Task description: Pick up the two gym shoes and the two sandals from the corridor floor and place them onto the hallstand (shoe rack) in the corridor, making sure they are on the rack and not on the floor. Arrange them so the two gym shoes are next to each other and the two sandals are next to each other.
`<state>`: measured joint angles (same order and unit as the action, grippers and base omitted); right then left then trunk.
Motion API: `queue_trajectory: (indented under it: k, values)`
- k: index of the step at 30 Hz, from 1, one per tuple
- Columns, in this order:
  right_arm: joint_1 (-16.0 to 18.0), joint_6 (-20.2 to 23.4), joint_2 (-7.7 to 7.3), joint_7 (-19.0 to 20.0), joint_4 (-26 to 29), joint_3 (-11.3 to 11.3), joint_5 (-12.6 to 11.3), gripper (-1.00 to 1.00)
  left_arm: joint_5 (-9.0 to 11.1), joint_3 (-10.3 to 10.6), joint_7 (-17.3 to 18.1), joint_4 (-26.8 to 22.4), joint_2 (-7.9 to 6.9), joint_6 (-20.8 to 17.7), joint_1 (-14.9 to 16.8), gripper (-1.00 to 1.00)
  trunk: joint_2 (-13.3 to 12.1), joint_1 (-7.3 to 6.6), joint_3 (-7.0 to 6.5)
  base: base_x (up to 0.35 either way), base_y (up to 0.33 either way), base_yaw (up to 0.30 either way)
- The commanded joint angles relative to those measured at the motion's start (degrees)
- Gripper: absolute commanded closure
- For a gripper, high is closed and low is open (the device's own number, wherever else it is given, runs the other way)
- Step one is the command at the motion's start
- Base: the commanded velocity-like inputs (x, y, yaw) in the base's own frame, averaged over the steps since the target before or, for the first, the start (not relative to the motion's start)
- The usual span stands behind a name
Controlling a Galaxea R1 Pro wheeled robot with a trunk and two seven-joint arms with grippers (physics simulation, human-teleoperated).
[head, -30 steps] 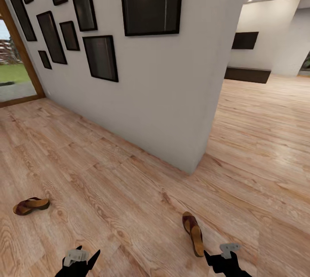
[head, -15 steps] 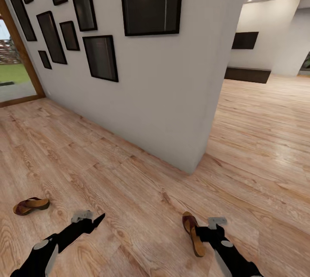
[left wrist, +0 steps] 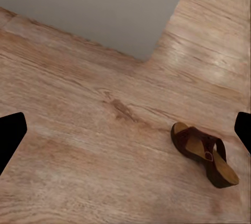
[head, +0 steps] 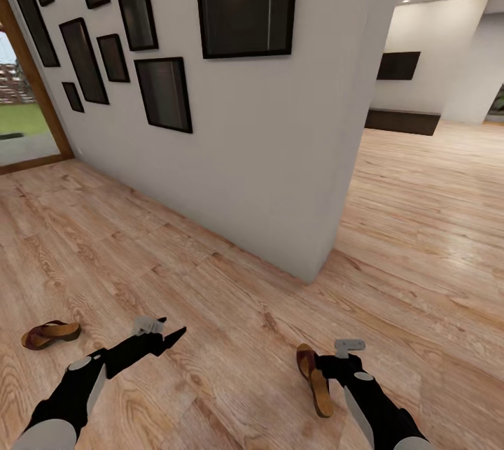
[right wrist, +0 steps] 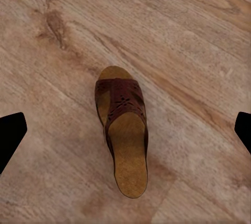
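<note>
Two brown sandals lie on the wood-plank corridor floor (head: pixel 231 310). One sandal (head: pixel 313 378) (right wrist: pixel 123 135) (left wrist: pixel 206 153) lies at the lower right, toe toward the wall. My right gripper (head: pixel 325 367) hovers just over it, open, its dark fingertips (right wrist: pixel 10 135) wide apart on either side of the sandal and not touching it. The other sandal (head: pixel 49 333) lies at the far left. My left gripper (head: pixel 172 331) is open above bare floor between the two sandals, holding nothing. The gym shoes and the hallstand are out of view.
A white wall (head: pixel 280 156) with several black frames ends in a corner just ahead of the right sandal. To its right the floor opens into a further room. A glass door (head: pixel 21 121) stands at the far left.
Both arms have stretched forward from the bottom edge. The right gripper has come over the near sandal; the left gripper has advanced over the floor. The sandals have not moved.
</note>
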<state>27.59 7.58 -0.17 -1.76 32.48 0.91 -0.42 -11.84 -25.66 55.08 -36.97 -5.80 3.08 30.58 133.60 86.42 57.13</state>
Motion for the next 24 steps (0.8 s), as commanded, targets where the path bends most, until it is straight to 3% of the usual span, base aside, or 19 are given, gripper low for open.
queue_trajectory:
  k: [1,9,12,17,24]
  values:
    - [0.01,0.4,-0.03,-0.18,0.06,0.11,-0.04,-1.0,-0.61,0.59,0.48,-0.15,0.08,0.29,0.08,-1.0,0.02,-0.01,0.05,0.0,0.0,0.0]
    - [0.01,0.52,-0.08,-0.18,-0.06,0.1,-0.03,-1.0,-0.61,9.48,0.7,-1.02,0.31,-0.24,0.16,-1.0,0.02,-0.01,0.05,0.0,0.0,0.0]
    - [0.0,0.47,-0.08,-0.18,-0.05,0.08,-0.02,-1.0,-0.55,11.79,0.64,-1.18,0.67,-0.79,0.17,-1.0,0.02,-0.01,0.05,0.0,0.0,0.0]
    - [0.01,0.47,-0.09,-0.18,0.04,0.11,-0.05,-1.0,-0.38,13.54,0.66,-1.41,1.03,-1.93,0.24,-1.0,0.02,-0.01,0.05,0.0,0.0,0.0]
    - [0.01,0.51,-0.12,-0.28,0.13,0.07,-0.02,-1.0,-0.19,14.22,0.73,-5.16,1.24,-3.43,0.27,-1.0,0.82,0.43,0.41,0.0,0.0,0.0]
